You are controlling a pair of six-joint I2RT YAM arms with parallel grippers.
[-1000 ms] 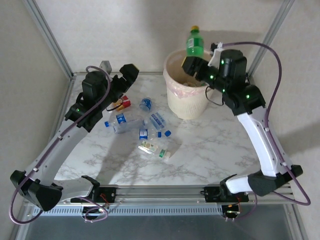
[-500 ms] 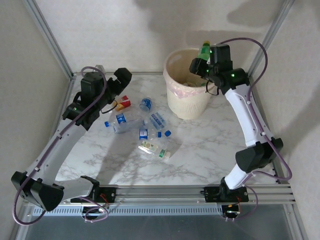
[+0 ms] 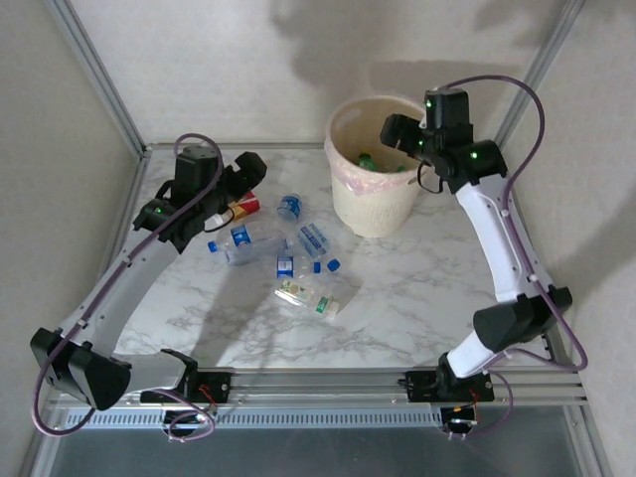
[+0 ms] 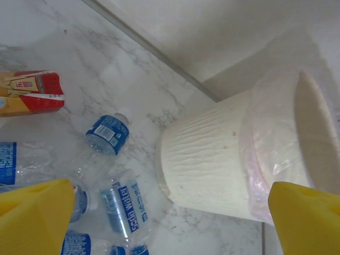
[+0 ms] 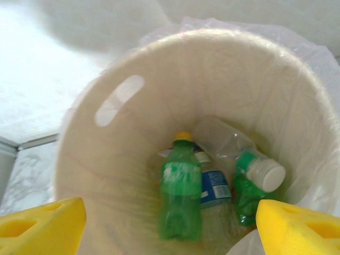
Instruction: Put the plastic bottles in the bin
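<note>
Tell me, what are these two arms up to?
They are clearing plastic bottles off a table into a bin. The right gripper hangs over the bin with its jaws open and empty; a green bottle and a few others lie at the bottom. The left gripper, also open and empty, hovers above the plastic bottles lying on the table.

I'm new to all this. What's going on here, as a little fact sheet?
bin: cream bucket, pinkish liner, upright at the far side of the table
in the bin: green bottle, second green bottle, blue-labelled bottle
on the table: several crushed bottles, plus a red-and-yellow carton
right pincer: open, empty, above the bin
left pincer: open, empty, near the red-and-yellow carton
</note>
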